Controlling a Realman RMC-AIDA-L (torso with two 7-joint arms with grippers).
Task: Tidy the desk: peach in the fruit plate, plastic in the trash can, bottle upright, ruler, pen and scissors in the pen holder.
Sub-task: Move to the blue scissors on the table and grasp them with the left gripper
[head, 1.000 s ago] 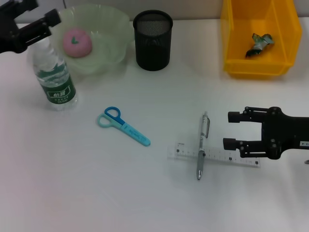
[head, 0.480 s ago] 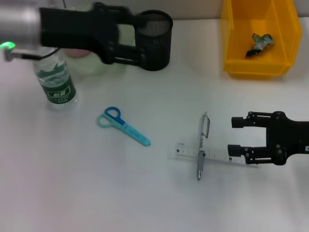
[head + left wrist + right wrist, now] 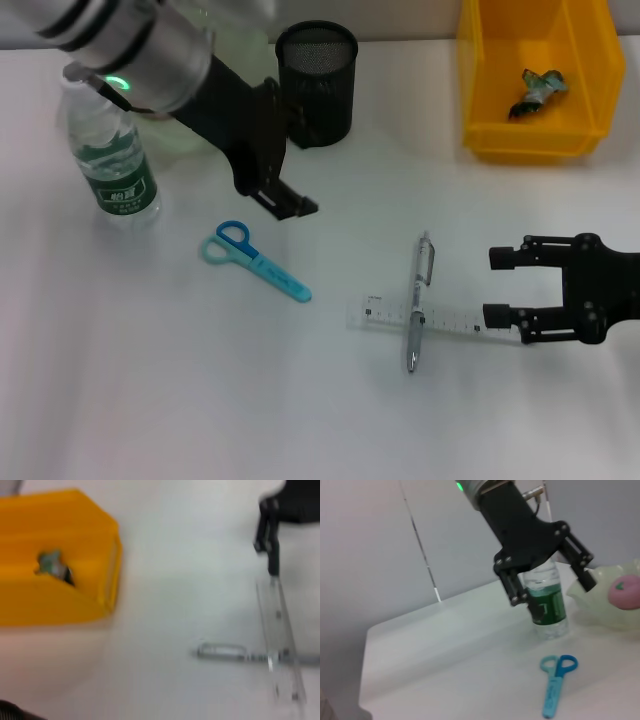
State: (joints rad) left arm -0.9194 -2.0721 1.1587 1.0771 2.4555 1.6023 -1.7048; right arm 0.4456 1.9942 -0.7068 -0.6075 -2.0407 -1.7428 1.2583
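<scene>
The blue scissors (image 3: pixel 255 260) (image 3: pixel 557 682) lie flat left of centre. My left gripper (image 3: pixel 272 198) (image 3: pixel 547 577) hangs open just above and behind them, holding nothing. The pen (image 3: pixel 418 305) (image 3: pixel 230 652) lies across the clear ruler (image 3: pixel 440 322) (image 3: pixel 280 645). My right gripper (image 3: pixel 492 287) (image 3: pixel 272 530) is open at the ruler's right end, its near finger at the ruler's tip. The bottle (image 3: pixel 110 160) (image 3: pixel 547 607) stands upright. The peach (image 3: pixel 625 590) rests in the green fruit plate (image 3: pixel 600 612) (image 3: pixel 245 30). Crumpled plastic (image 3: pixel 535 90) (image 3: pixel 55 567) lies in the yellow trash can (image 3: pixel 480 90) (image 3: pixel 95 595).
The black mesh pen holder (image 3: pixel 316 80) stands at the back centre, right beside my left arm. In the head view my left arm covers the peach and most of the plate.
My left arm swung away from the bottle, rightward and down to just above the scissors. The right gripper drifted slightly right along the ruler's end.
</scene>
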